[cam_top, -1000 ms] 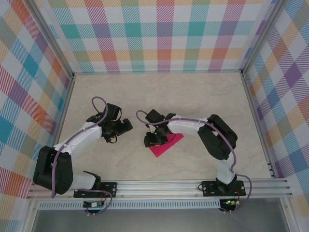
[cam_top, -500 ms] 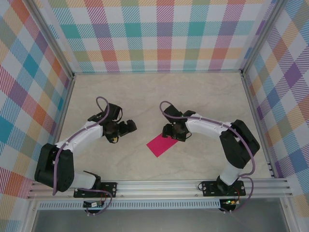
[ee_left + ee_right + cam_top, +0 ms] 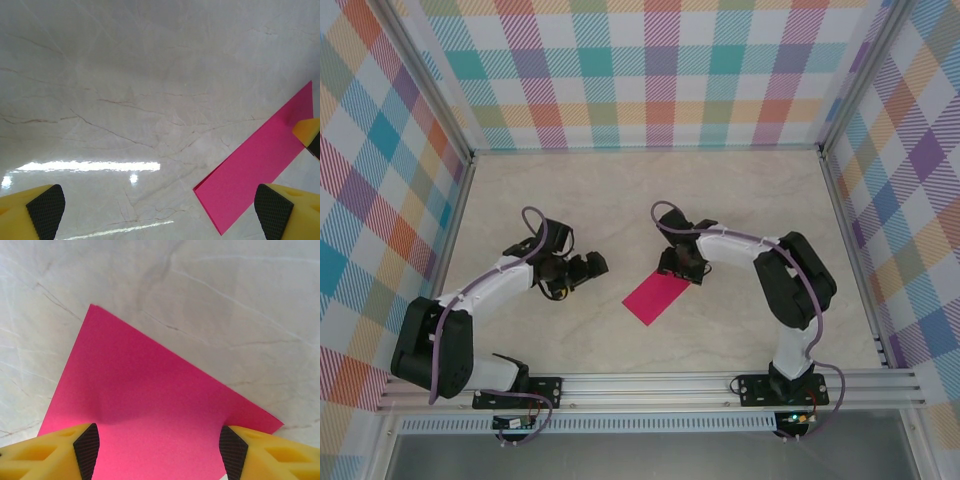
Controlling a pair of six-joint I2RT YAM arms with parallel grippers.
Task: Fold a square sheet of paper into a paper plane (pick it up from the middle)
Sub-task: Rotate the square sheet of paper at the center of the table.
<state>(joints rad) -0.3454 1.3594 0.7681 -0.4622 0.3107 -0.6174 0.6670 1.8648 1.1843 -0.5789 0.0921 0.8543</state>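
Fingers of the right gripper straddle the pink sheet, apart and empty — the left gripper gapes likewise. We fear a pinch here drags the sheet, skewing its edges.

Robot lab test cell, plaid walls, marble-look tabletop, aluminium frame

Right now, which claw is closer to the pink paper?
Right. The right claw is over the far end of the pink paper, with fingers spread. The left claw is off to the paper's left, apart from it.
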